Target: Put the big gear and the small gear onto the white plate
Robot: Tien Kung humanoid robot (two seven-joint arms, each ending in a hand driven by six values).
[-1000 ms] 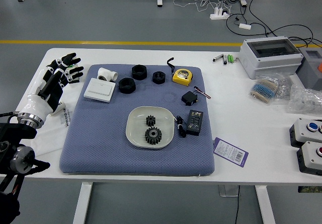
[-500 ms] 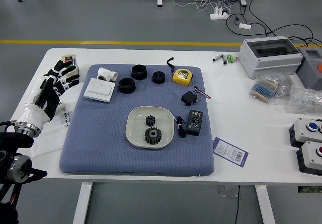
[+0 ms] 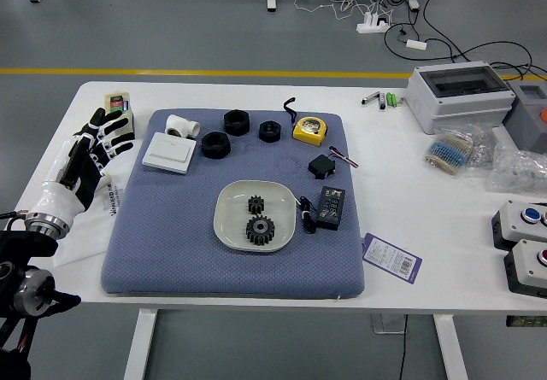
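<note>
Big gear [image 3: 260, 236], sm. gear [image 3: 256, 207] on plate [image 3: 283, 214], prob. flat.

I am extending my left arm [image 3: 19, 265] in from the lower left, angling the wrist [image 3: 53, 207] forward; my left hand [image 3: 83, 160] is opening rightward, fingers [image 3: 116, 127] standing apart.

high head view, facing forward and down

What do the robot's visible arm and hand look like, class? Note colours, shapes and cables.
The left hand is black with white panels and slender, jointed black fingers marked with white. The left arm has a smooth white cuff, a silvery ring below it, then black sections with a rounded grey joint. Dark cabling shows alongside.
</note>
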